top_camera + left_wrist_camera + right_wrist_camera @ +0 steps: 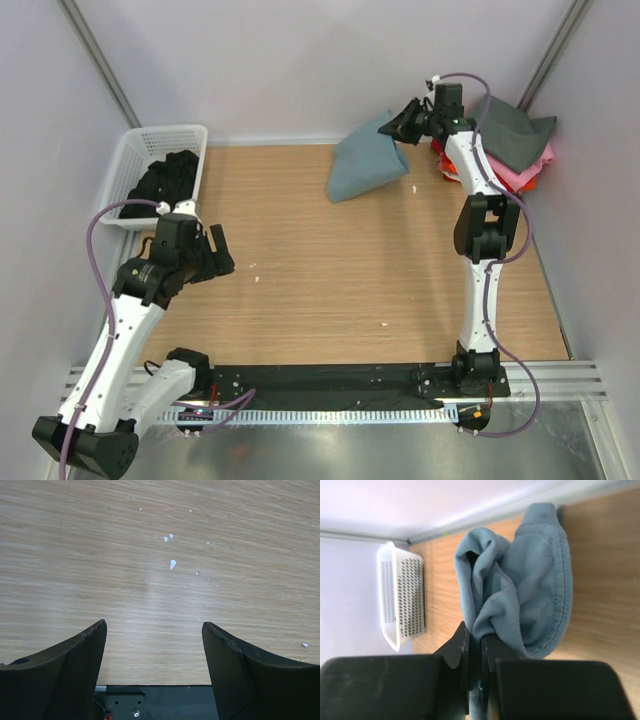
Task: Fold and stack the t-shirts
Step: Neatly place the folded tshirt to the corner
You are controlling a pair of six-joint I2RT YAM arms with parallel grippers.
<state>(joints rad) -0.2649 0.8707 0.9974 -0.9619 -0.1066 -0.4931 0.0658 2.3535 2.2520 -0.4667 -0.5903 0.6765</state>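
1. Right hand [400, 125] reaching to the far edge of the counter [330, 290], jaws pinched nearly together on a bunched fold of the blue shirt [365, 165].
2. From the right wrist: cloth of the blue shirt [530, 595] gathered in thick folds and clamped between the dark fingers of the right hand [475, 640], with a stitched hem curving down its right side.
3. Blue shirt raised at the gripped corner, the rest of it hanging in the air above the counter near the back wall, right of centre.
4. Stack in the far right corner, just beside the right arm: grey shirt [515, 135] on top, pink shirt [520, 172] under it, red and orange edges below, partly hidden by the arm.
5. Black shirt [165, 180] heaped in the white lattice basket [165, 130] at the far left.
6. Left hand [212, 258] over the left side of the counter, near the basket, jaws spread wide and holding nothing.
7. From the left wrist: left hand [154, 625] above bare wood grain dotted with small white specks [172, 564].
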